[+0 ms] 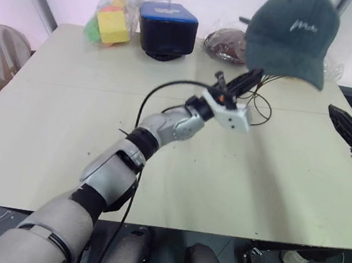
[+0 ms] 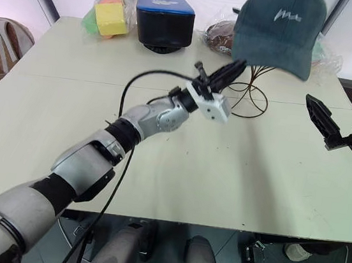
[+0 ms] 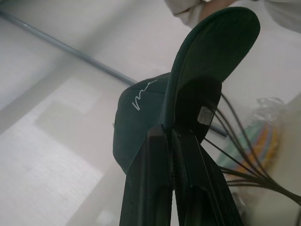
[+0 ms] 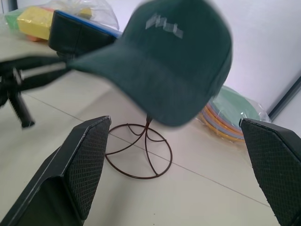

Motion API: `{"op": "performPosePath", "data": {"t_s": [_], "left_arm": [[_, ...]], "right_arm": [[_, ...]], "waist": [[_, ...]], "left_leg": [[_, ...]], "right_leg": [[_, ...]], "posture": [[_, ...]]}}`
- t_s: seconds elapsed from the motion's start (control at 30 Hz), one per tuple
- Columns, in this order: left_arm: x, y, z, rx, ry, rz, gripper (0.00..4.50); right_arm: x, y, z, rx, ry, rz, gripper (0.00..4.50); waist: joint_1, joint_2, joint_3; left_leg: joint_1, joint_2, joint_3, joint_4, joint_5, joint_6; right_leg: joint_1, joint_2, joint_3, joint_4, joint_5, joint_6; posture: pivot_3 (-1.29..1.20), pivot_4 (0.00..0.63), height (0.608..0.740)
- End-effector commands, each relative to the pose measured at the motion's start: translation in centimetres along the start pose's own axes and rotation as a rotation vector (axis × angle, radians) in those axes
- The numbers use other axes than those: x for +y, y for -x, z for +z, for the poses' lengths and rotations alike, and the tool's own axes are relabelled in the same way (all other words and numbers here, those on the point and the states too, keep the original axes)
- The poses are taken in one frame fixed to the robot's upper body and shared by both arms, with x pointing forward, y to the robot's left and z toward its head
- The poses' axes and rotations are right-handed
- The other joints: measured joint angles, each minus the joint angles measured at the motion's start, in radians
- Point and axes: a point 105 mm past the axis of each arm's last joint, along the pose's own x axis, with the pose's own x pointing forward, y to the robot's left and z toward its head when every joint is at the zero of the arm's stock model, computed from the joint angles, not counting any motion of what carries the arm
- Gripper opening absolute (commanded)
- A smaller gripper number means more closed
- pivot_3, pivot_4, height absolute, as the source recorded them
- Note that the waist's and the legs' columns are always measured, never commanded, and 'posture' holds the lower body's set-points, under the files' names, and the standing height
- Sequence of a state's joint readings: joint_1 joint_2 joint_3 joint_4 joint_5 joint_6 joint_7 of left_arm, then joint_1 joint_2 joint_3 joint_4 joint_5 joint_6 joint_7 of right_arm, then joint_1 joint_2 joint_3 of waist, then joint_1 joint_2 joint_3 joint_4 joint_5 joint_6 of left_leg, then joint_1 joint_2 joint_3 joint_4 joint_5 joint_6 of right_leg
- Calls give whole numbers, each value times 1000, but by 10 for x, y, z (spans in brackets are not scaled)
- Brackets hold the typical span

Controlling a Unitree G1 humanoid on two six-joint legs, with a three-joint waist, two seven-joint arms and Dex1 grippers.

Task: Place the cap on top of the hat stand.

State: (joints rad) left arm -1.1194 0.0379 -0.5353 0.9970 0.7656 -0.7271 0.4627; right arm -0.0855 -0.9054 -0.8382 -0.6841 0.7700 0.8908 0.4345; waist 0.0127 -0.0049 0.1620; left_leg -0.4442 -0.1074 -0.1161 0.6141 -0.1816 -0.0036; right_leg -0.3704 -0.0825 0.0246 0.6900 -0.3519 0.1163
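Observation:
The dark teal cap (image 1: 294,34) with white cursive lettering hangs at the table's far right, above the hat stand. My left gripper (image 1: 255,74) reaches up to it and is shut on the edge of its brim (image 3: 207,52). The cap hides the top of the hat stand; its thin wire stem and round ring base (image 4: 138,155) show below on the table. Whether the cap rests on the wires I cannot tell. My right gripper (image 4: 175,121) hovers open to the right of the stand, holding nothing, one black finger (image 1: 349,130) showing in the left eye view.
Along the table's far edge stand a blue-topped black box (image 1: 167,29), a plastic bag with yellow and green blocks (image 1: 112,24) and a bagged brown fabric lump (image 1: 225,44). Bagged coloured plates (image 4: 235,117) lie behind the stand. A backpack (image 1: 2,52) sits off the table's left.

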Motion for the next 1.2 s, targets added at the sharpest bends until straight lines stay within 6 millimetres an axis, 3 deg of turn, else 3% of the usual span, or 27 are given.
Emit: {"op": "performPosePath", "data": {"t_s": [0.03,0.23,0.33,0.5,0.57,0.73,0.9,1.0,1.2], "left_arm": [[1,-2,8,-48,-8,8,23],[-1,0,11,-57,21,2,23],[-1,1,12,-62,31,-1,976],[-7,4,15,-80,46,-28,3642],[-14,8,19,-102,80,-65,4468],[-30,23,19,-91,214,-179,4468],[-23,36,5,-19,355,-200,4468],[-5,41,-10,34,453,-185,4468],[63,51,-47,138,628,-118,4468]], "right_arm": [[-2,4,13,-35,43,-13,4500],[-2,3,13,-31,43,-9,4500],[-2,3,13,-30,44,-7,4500],[-2,3,13,-29,47,-7,4500],[-3,2,13,-31,49,-6,4500],[-4,0,12,-30,52,1,4500],[-3,-4,12,-32,53,21,4500],[-4,-8,12,-32,59,40,4500],[-7,-13,16,-15,99,89,4500]], "waist": [[0,0,0],[0,0,0],[0,0,0],[0,0,0],[0,0,0],[-1,0,0],[-2,1,-1],[-4,1,-1],[-14,1,-1]], "left_leg": [[0,0,0,0,0,0],[0,0,0,0,0,0],[0,0,0,0,0,0],[0,0,0,0,0,0],[0,0,0,0,0,0],[0,0,0,0,0,0],[0,0,0,0,0,0],[0,0,0,0,0,0],[1,1,0,1,0,0]], "right_leg": [[0,0,0,0,0,0],[0,0,0,0,0,0],[0,0,0,0,0,0],[0,0,0,0,0,0],[0,0,0,0,0,0],[0,0,0,0,0,0],[0,0,0,0,0,0],[0,-1,0,0,0,0],[0,0,0,0,0,0]], "posture": [[0,150,740],[0,150,740],[0,150,740],[0,150,740],[0,150,740],[0,150,740],[0,150,740],[0,150,740],[0,150,740]]}}
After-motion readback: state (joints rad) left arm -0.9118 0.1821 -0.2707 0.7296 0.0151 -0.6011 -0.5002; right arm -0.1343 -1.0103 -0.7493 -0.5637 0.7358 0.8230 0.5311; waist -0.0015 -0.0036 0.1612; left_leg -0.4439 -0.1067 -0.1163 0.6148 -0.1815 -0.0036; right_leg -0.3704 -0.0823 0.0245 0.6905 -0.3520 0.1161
